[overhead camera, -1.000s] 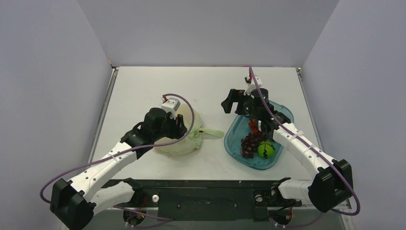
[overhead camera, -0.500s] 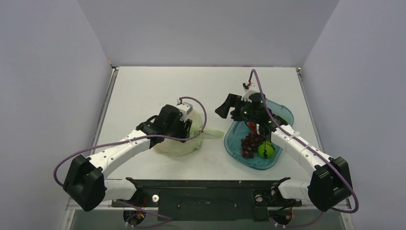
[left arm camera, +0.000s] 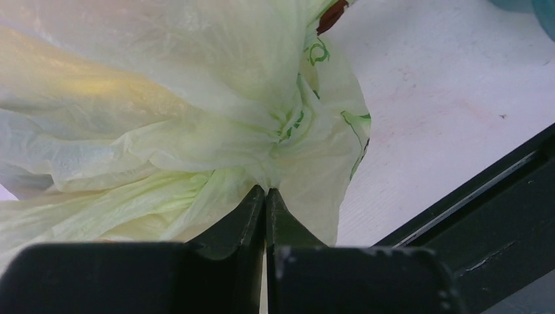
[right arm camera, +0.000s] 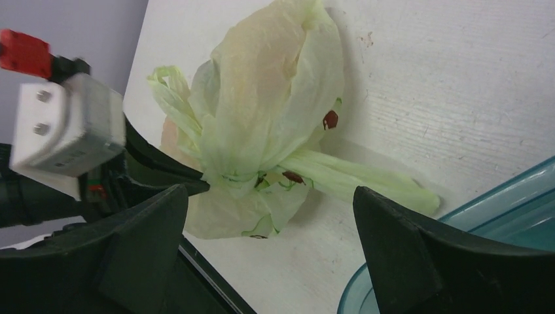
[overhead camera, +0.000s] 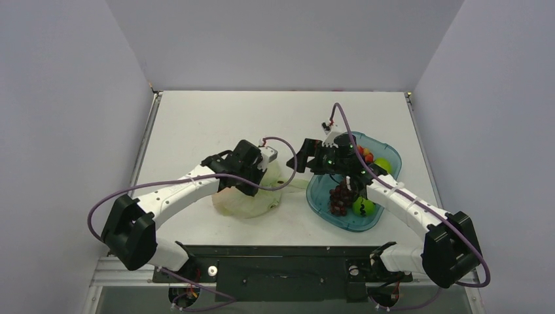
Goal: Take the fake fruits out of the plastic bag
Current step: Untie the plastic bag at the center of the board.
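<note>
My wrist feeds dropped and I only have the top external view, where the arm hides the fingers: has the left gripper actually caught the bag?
Observer: Yes. The left wrist view shows the left gripper shut on a gathered fold of the plastic bag.
Operator: Right gripper?
Observer: The right gripper is open and empty; its wrist view shows the bag's loop handle lying on the table between bag and blue tray, untouched.
Operator: Fruit visible inside?
Observer: Only a yellow-orange tint through the film; no shape shows.
</note>
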`<state>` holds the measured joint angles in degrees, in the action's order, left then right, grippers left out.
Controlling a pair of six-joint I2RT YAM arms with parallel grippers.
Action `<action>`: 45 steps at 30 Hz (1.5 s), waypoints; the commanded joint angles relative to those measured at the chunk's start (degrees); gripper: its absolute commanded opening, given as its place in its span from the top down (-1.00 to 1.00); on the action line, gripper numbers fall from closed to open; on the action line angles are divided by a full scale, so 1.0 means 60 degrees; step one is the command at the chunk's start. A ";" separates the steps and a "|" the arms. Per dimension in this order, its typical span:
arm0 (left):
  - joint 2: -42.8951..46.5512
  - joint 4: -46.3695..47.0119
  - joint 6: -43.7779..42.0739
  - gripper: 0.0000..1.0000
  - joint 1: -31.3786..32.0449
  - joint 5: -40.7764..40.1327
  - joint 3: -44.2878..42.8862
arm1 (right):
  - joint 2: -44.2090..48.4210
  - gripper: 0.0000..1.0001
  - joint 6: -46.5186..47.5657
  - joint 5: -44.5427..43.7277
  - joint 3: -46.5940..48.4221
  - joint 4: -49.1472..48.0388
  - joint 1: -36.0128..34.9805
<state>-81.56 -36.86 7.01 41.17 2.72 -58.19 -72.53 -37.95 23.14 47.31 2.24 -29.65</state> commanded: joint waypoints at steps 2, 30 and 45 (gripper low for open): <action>0.1020 0.0541 -0.0941 1.00 0.0024 0.0567 0.0410 | 0.0619 -0.85 0.0358 0.0541 -0.0502 -0.0229 -0.0024; 0.2785 0.1227 -0.1663 1.00 0.0043 -0.0367 0.1186 | -0.1095 -0.82 -0.2714 -0.0843 -0.1047 -0.4072 -0.2161; 0.2670 0.1262 -0.1759 1.00 0.0121 0.0144 0.1280 | -0.2505 -0.36 -0.1846 -0.1560 0.0554 -0.2699 -0.2945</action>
<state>-65.69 -32.25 -2.48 41.28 1.83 -50.11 -86.87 -51.22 16.49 47.35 -13.50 -45.63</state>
